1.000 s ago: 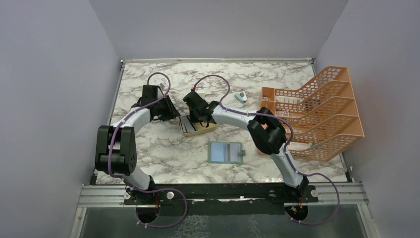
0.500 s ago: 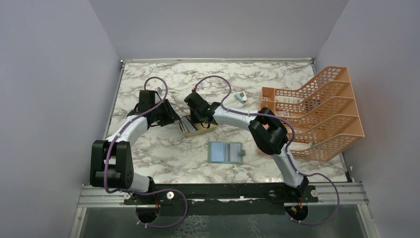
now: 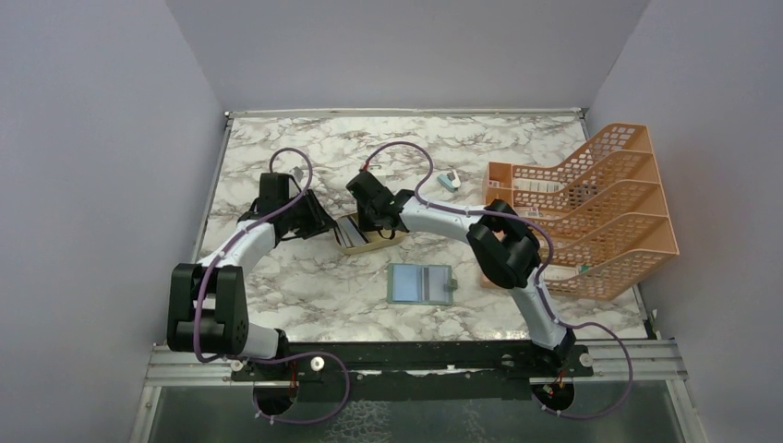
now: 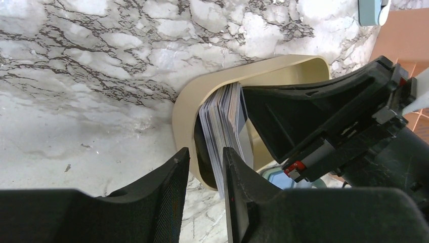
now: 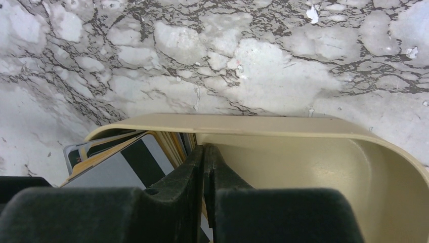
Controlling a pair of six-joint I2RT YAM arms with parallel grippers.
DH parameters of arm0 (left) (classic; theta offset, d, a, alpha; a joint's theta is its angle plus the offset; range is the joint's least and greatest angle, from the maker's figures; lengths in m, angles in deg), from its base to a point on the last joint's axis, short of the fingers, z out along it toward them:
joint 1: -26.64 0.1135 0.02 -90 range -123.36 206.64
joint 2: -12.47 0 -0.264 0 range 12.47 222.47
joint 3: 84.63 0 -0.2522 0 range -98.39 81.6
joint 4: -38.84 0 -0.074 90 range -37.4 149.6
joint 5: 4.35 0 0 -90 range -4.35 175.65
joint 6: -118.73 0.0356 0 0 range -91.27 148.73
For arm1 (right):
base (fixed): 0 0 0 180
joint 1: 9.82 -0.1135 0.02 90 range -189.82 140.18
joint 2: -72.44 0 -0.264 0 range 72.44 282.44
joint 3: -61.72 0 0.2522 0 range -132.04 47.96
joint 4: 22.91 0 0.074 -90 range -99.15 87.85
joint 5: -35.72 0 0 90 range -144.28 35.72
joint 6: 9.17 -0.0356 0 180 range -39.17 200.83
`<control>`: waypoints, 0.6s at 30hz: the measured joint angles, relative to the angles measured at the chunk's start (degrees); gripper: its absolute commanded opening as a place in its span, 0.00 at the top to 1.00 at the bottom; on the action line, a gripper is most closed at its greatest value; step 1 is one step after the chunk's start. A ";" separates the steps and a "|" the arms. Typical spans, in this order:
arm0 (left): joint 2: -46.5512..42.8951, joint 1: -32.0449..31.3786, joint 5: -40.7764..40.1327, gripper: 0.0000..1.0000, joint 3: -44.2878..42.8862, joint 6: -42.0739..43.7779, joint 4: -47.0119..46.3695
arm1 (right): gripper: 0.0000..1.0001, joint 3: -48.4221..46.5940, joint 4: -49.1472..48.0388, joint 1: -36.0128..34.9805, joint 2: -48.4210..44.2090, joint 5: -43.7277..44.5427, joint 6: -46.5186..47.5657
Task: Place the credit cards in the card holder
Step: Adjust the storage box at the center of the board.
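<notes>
Over at the tan oval dish (image 4: 222,77), mid-table, both arms are crowded around the credit cards (image 4: 228,124), which stand on edge as a stack at the dish's left end. None of them are in the card holder (image 3: 420,283) yet. It lies open and flat nearer the arm bases, apart from the dish. So I'd call this the very first step: getting one card out of the stack.

The right gripper (image 5: 204,167) has its jaws pressed together with nothing between them. It sits inside the dish right beside the stack, and looks like it's propping the cards up. The left gripper (image 4: 205,169) is partly spread, with its jaws over the dish rim at the stack's near edge. I honestly can't tell from the wrist view whether a finger touches a card, but nothing looks pinched.

Next move, imo: the left jaws need to straddle just the outermost card and close, without dragging the whole stack or tipping the dish.
</notes>
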State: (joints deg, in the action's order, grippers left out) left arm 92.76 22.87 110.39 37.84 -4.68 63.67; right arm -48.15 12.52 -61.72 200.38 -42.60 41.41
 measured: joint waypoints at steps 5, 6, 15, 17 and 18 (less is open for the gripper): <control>2.01 0.00 0.31 0.72 0.20 -0.17 -0.85 | 0.94 0.42 1.07 -0.02 -0.57 0.02 0.83; 2.47 0.00 0.31 0.73 0.20 -0.15 -0.98 | 0.94 0.66 1.11 -0.02 -0.72 0.02 0.98; 5.97 -0.11 0.76 0.78 -0.83 -0.24 -1.90 | 0.95 1.86 1.07 0.00 -1.51 0.07 1.97; 6.49 -0.11 0.79 0.78 -0.96 -0.22 -1.97 | 0.95 1.88 1.07 0.00 -1.51 0.07 2.21; 6.80 -0.11 0.79 0.80 -1.16 -0.17 -1.92 | 0.95 1.88 1.07 0.00 -1.51 0.07 2.27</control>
State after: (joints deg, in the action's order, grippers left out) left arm 99.55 22.76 111.17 36.68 -4.85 61.74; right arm -46.27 13.59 -61.72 198.87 -42.53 43.69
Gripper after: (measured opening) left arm 0.227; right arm 0.055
